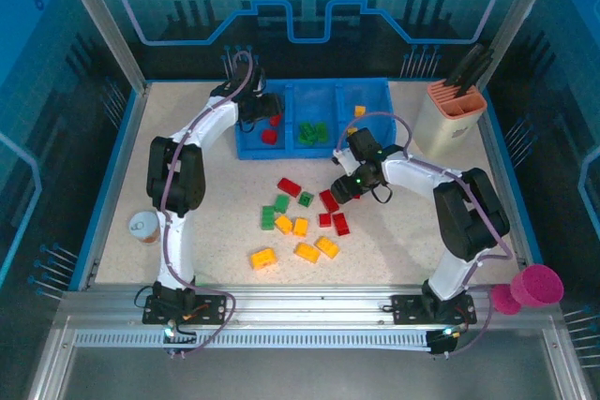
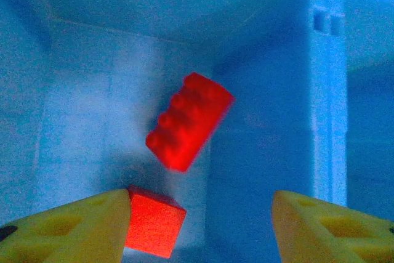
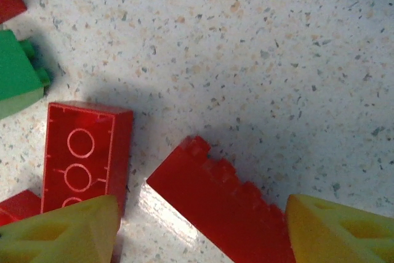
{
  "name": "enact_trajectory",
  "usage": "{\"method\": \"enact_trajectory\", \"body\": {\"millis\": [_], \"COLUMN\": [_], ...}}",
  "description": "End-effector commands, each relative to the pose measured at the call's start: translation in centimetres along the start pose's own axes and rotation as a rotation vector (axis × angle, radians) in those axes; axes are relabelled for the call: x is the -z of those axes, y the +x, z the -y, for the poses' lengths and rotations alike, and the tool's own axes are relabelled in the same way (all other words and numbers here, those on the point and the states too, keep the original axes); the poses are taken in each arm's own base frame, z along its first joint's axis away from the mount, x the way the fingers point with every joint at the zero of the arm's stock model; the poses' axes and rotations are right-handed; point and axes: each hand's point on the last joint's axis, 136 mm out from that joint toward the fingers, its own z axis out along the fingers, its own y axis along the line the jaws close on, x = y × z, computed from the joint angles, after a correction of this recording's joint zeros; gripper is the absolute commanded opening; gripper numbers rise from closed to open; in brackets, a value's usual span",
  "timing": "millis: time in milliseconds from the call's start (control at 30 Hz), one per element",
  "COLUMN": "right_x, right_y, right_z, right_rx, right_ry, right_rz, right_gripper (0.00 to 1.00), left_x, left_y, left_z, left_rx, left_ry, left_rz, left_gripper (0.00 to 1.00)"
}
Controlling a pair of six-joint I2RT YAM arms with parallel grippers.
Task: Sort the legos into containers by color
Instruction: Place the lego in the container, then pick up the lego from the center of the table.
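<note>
Legos (image 1: 300, 227): the right tool (image 3: 201, 226), jaws spread and empty, hangs low over the bench (image 3: 277, 60) with a long red brick (image 3: 203, 195) between its fingers (image 3: 61, 232) — long axis slanting toward one finger, so a wrist turn seems needed. Left tool (image 2: 201, 207), also released, hovers in the left container (image 2: 80, 90) — two red bricks (image 2: 189, 121) below it.

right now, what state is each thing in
left end effector, open above two red bricks in the tray
right end effector, open over a red brick on the table
tray, red bricks left, green bricks middle, yellow brick right
loose bricks, unsorted on the table
</note>
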Motion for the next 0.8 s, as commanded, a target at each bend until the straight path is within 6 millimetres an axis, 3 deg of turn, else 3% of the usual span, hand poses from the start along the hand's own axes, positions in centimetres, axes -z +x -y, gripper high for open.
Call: {"method": "enact_trajectory", "body": {"millis": [0, 233, 567, 767], "right_x": [-0.7, -1.0, -1.9, -0.4], "right_y": [0.7, 1.6, 2.9, 2.2], "right_z": [0.0, 0.5, 0.9, 0.1], "right_rx": [-0.024, -0.034, -0.046, -0.074], "right_ry": [-0.023, 0.006, 0.036, 0.015], "right_rz": [-0.035, -0.08, -0.163, -0.126], "right_gripper": [0.7, 0.65, 0.41, 0.3], "left_x": [1.0, 3.4, 8.6, 12.0], "left_y": [-0.4, -1.3, -2.1, -0.1], "left_z": [0.8, 1.3, 1.9, 2.0], "left_rx": [-0.027, -0.031, -0.054, -0.07], "left_ry": [0.026, 0.058, 0.112, 0.157], "left_rz": [-0.007, 0.029, 0.095, 0.081], "left_gripper": [0.64, 0.68, 0.69, 0.69]}}
